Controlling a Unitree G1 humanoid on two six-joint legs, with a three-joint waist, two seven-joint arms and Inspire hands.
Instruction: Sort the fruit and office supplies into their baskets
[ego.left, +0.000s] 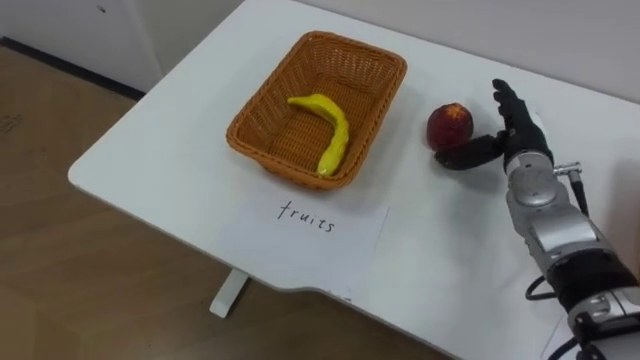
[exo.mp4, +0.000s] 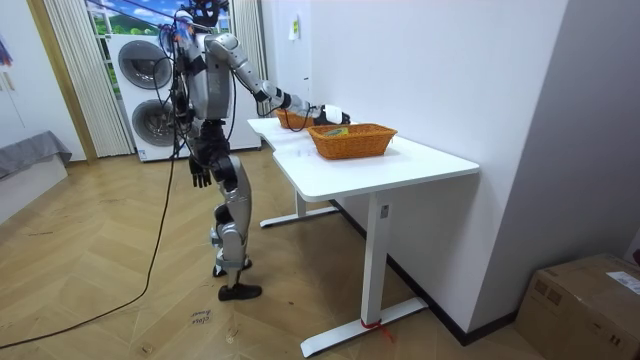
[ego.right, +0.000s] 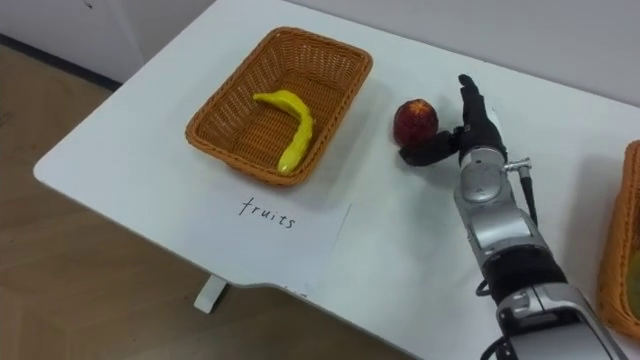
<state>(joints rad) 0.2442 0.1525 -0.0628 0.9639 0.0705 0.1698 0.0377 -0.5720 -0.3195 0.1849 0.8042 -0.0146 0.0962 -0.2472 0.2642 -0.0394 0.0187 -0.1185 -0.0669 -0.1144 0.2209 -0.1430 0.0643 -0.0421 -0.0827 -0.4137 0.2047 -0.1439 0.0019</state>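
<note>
Right hand (ego.left: 515, 130) is opened wide, fingers straight, thumb at the round red apple (ego.left: 450, 124), which rests on the white table (ego.left: 170, 150) just right of the rectangular brown wicker basket (ego.left: 268, 95) holding a curved yellow banana (ego.left: 335, 135).

Basket (ego.left: 262, 100), centre: rough woven wicker. Banana (ego.left: 332, 128): smooth, waxy skin. Apple (ego.left: 450, 125), right of centre: smooth skin, faint sheen. Table (ego.left: 170, 150): smooth top, matt. Label sheet (ego.left: 310, 238), lower centre: matt paper. Right hand (ego.left: 512, 132): black plastic fingers, silver metal wrist — satin finish. Floor (ego.left: 60, 270), lower left: wood, low gloss
</note>
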